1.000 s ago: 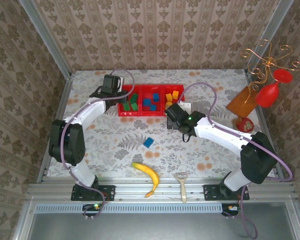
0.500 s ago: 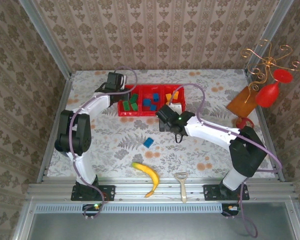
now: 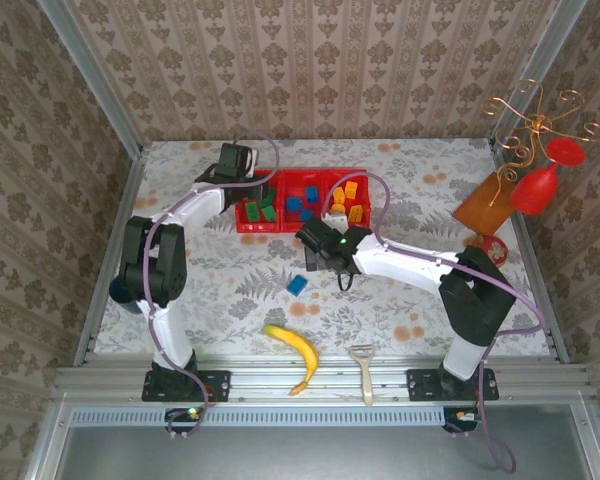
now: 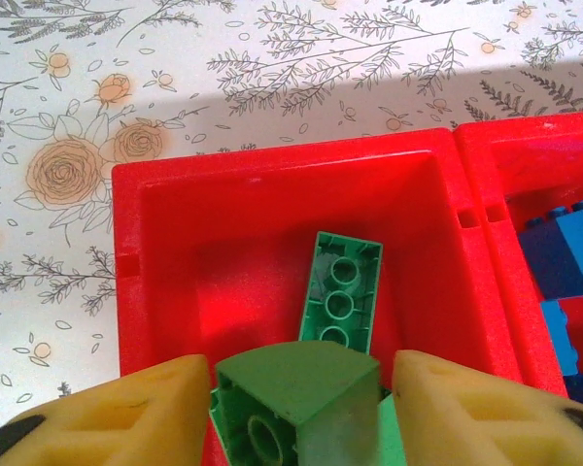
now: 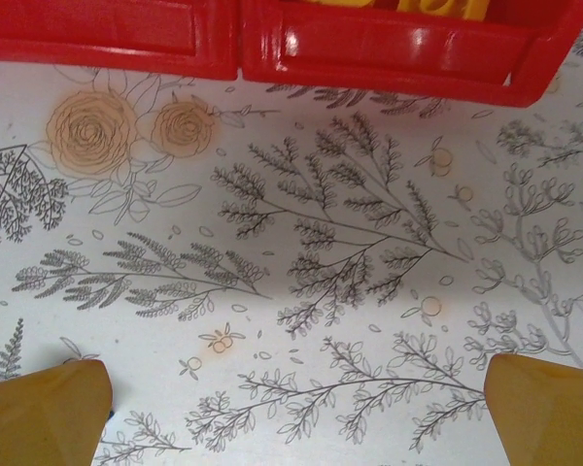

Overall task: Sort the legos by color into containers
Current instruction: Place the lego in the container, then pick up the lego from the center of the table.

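The red tray point(image 3: 280, 227) stands at the back middle, with green legos point(image 3: 265, 206) in its left compartment, blue ones point(image 3: 300, 205) in the middle and orange ones point(image 3: 348, 195) on the right. One blue lego point(image 3: 297, 285) lies loose on the table in front of it. My left gripper point(image 3: 255, 186) hovers over the left compartment point(image 4: 272, 160). Its jaws stand open around a tilted green brick point(image 4: 301, 383), with a narrow gap on each side. Below lies a longer green brick point(image 4: 342, 291). My right gripper point(image 3: 316, 250) hangs open over bare tablecloth just in front of the tray wall point(image 5: 369, 49); nothing is between its fingers point(image 5: 49, 413).
A yellow banana point(image 3: 293, 355) and a peeler point(image 3: 364, 368) lie near the front edge. At the right stand a wooden board point(image 3: 485, 200), a red goblet ornament point(image 3: 538, 185) on a wire stand and a small red dish point(image 3: 490, 247). Papered walls close in three sides.
My left gripper has reached further over the left compartment and its jaws have parted from the green brick. My right arm has swung left and nearer, away from the tray toward the loose blue lego.
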{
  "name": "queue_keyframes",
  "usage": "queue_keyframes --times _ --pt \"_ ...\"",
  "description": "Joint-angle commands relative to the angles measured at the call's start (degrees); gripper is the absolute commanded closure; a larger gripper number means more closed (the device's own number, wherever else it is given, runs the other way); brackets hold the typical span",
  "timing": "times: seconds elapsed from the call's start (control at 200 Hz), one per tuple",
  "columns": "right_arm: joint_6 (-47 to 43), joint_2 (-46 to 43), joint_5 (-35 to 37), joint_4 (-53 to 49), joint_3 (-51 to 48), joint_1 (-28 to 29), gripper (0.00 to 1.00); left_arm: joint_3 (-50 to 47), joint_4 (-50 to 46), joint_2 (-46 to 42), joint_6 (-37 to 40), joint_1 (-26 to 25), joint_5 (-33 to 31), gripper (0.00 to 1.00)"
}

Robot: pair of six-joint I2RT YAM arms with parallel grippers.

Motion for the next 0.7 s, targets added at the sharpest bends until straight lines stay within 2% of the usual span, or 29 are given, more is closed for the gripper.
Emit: queue_keyframes --times 0.0,0.125,0.32,0.525,0.695 --pt "1.38 1.41 -0.61 -0.37 1.98 0.93 0.0 1.74 0.31 -0.15 0.45 -0.2 0.14 0.44" --pt "1.53 2.52 -0.66 -0.86 2.88 1.42 0.0 1.57 0.37 -0.72 0.46 -0.2 -0.19 0.38" --pt "1.86 3.04 -1.0 -1.14 3.57 2.11 0.0 0.15 0.49 -3.79 0.16 -0.29 -0.35 0.36" --pt "2.71 3.99 -1.73 -1.14 4.38 3.42 0.0 -3.67 0.98 -10.78 -0.72 -0.31 -1.3 0.33" --pt "3.54 5.25 -1.9 -1.32 5.41 4.43 0.0 -8.24 1.43 -17.41 -1.68 -0.13 -2.87 0.25"
